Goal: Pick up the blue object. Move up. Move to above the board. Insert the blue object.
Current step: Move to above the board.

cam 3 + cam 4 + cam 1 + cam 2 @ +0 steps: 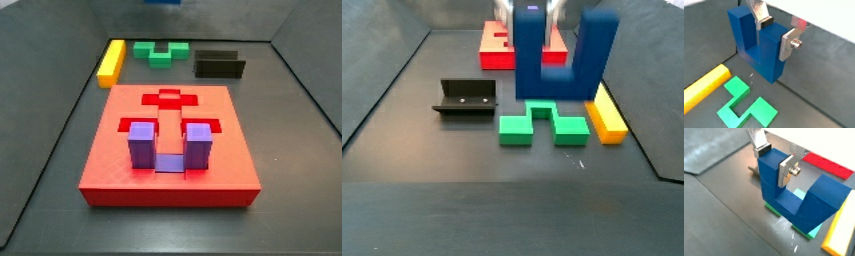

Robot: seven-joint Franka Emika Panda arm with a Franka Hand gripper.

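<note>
Gripper (776,31) clamps one prong of the blue object (757,47) between its silver plates; block hangs clear of the floor, above the green piece (745,106). Board (171,150) lies well apart. No legible markings.

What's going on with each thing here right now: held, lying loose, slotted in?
gripper: above the floor, fingers shut on one prong of the blue object.
blue object: held upright, lifted off the floor, above the green piece.
board: flat on the floor; cross-shaped recess open.
purple block: slotted into the board, prongs up.
green piece: loose on the floor.
yellow bar: loose beside the green piece.
fixture: standing on the floor, untouched.
</note>
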